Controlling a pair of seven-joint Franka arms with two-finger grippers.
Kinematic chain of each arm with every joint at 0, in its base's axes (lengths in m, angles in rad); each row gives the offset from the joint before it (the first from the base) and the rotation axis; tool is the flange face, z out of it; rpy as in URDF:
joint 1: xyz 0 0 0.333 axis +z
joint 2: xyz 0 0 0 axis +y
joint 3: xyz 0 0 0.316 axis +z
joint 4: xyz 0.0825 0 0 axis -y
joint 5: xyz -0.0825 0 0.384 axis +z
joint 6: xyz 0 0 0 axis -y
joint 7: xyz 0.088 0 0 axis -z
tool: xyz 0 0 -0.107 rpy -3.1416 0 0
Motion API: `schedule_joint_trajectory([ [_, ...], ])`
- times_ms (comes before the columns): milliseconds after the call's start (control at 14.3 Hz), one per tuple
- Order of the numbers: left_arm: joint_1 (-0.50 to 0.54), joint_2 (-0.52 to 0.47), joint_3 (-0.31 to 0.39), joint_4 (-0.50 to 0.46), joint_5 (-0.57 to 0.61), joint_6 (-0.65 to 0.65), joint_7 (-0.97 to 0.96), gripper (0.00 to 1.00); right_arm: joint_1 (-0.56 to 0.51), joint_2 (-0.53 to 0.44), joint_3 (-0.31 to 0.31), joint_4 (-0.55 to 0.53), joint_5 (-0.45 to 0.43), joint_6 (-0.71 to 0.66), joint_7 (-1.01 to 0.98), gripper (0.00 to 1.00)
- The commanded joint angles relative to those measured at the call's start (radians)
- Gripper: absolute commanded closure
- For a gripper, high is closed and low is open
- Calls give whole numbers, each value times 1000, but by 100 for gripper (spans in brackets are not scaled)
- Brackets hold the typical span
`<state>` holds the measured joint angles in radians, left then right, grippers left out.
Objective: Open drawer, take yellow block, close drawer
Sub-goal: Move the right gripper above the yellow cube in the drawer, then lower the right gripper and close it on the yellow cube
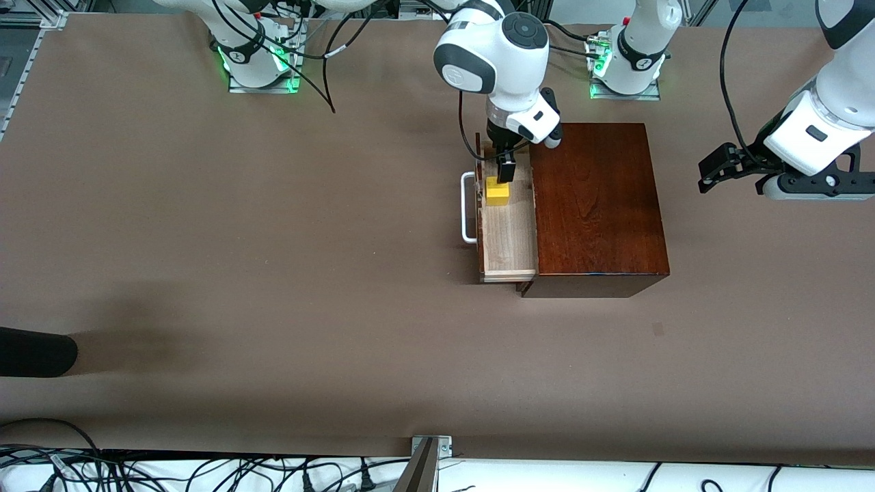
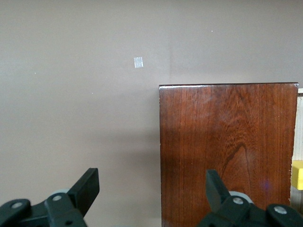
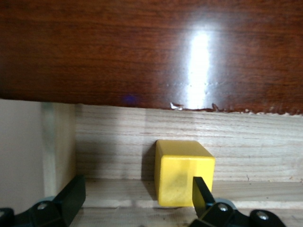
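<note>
The right gripper (image 1: 505, 171) hangs fully spread in the pulled-out drawer (image 1: 507, 236), gripping nothing; the yellow block (image 1: 497, 192) sits just below it on pale wood. The left gripper (image 1: 714, 171) waits, spread and empty, above the brown table (image 1: 273, 260) beside the wooden box (image 1: 595, 205).

Both arms are glossy white rounded shells with dark grey joint rings and caps. Black cables trail from them, and their bases glow green. Each black two-fingered hand, right hand (image 1: 505, 171) and left hand (image 1: 711, 171), shows silver screws.
</note>
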<state>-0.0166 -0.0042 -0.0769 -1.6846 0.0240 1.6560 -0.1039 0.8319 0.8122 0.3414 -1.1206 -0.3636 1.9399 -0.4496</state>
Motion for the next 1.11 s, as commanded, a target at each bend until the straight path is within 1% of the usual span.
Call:
schedule_joint_trajectory([
  [0, 6, 6, -1, 16, -12, -8, 15, 0, 13, 30, -22, 42, -18, 7, -18, 0],
  [279, 6, 6, -1, 17, -12, -8, 16, 0, 13, 32, -24, 45, -18, 37, -17, 0],
  [488, 6, 6, -1, 17, -12, -8, 18, 0, 13, 48, -45, 44, -18, 76, -14, 0],
  [1045, 6, 7, -4, 17, -12, -10, 13, 0, 15, 74, -64, 44, -21, 99, -14, 0],
])
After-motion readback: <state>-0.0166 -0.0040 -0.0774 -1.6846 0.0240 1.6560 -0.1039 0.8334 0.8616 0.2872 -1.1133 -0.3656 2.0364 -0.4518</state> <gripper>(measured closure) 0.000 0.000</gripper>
